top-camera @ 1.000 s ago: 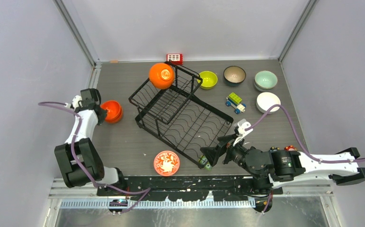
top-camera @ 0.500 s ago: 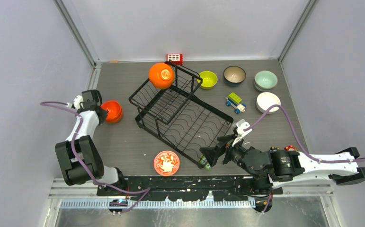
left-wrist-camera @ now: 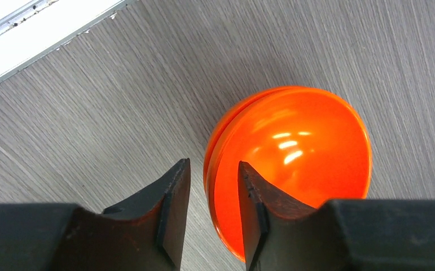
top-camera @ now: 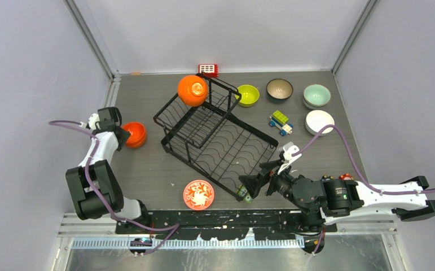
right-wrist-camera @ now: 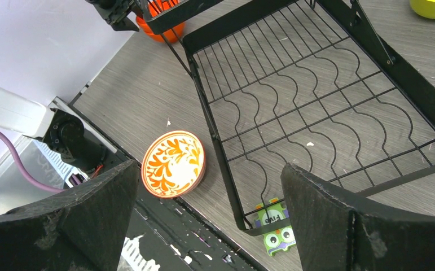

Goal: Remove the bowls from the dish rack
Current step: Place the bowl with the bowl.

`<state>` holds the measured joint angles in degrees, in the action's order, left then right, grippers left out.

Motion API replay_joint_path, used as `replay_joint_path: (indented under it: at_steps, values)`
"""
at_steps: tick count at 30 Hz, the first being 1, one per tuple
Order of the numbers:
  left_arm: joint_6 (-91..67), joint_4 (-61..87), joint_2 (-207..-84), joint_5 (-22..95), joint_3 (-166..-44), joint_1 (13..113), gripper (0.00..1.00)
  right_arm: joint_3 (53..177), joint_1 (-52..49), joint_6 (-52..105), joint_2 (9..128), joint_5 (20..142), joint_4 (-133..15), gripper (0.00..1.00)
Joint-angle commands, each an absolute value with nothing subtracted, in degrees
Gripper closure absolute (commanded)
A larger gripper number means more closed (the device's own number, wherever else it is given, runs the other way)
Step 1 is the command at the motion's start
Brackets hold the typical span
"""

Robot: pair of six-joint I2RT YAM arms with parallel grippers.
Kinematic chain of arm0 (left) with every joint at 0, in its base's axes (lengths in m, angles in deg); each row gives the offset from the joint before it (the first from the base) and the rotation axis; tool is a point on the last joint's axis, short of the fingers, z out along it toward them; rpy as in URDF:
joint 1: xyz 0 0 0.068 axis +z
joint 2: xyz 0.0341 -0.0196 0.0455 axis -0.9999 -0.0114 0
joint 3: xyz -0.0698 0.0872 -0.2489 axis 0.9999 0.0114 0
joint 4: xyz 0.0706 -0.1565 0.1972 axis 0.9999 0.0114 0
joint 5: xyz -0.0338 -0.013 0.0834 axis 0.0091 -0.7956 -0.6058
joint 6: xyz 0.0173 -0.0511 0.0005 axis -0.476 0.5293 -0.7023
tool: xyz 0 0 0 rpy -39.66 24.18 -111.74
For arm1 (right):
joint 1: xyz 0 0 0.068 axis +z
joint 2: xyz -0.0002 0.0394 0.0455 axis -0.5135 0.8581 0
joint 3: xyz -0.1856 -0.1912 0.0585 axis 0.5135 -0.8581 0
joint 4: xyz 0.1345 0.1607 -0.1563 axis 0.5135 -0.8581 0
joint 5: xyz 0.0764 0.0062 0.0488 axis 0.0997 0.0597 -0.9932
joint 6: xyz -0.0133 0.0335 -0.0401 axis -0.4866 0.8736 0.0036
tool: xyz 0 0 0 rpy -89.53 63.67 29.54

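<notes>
Orange bowl [top-camera: 135, 134] sits near the left edge of the table [top-camera: 153, 169] at my left gripper [top-camera: 123, 134], seen from above; a second orange bowl [top-camera: 192, 90] is alone on the raised far section of the dish rack [top-camera: 218, 138]. Left wrist: my jaws stand parted astride the first bowl's rim, not pinching, and I judge it best to widen and back straight off. Right wrist: my right gripper [right-wrist-camera: 206, 212] gapes empty, facing the rack's bare flat section.

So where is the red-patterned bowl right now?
In the top view, the red-patterned bowl sits upright on the table at its near edge, just outside the near-left side of the dish rack.
</notes>
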<state>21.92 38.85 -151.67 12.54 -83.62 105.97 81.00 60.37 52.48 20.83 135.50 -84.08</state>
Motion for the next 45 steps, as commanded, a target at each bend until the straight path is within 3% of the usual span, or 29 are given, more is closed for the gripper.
replay_joint_path:
  at_steps: [1,6,9,18,26,41,45]
  values:
    - [21.14,38.26,-149.89,12.08,-85.05,106.51,0.59,82.07,60.24,52.40,20.34,137.22,-82.70,0.00]
    - [20.38,41.43,-145.46,10.33,-85.17,106.53,0.47,82.33,60.29,52.01,20.51,137.16,-82.67,0.00]
    - [20.32,43.26,-142.68,9.74,-85.15,106.56,0.45,82.31,60.25,51.83,20.45,137.24,-82.56,0.00]
    - [21.66,44.26,-139.56,12.96,-81.37,106.55,0.49,80.98,60.26,52.09,19.08,136.78,-81.97,0.00]
    - [23.31,41.20,-141.52,16.19,-79.83,106.54,0.60,80.86,60.29,52.83,18.03,137.02,-83.29,0.00]
    - [22.74,41.87,-139.60,16.27,-81.01,106.57,0.62,81.58,60.24,53.00,18.41,138.73,-83.85,0.00]
    - [22.59,42.78,-135.21,20.24,-84.34,106.40,0.54,82.64,60.21,57.78,18.72,145.17,-87.88,0.00]
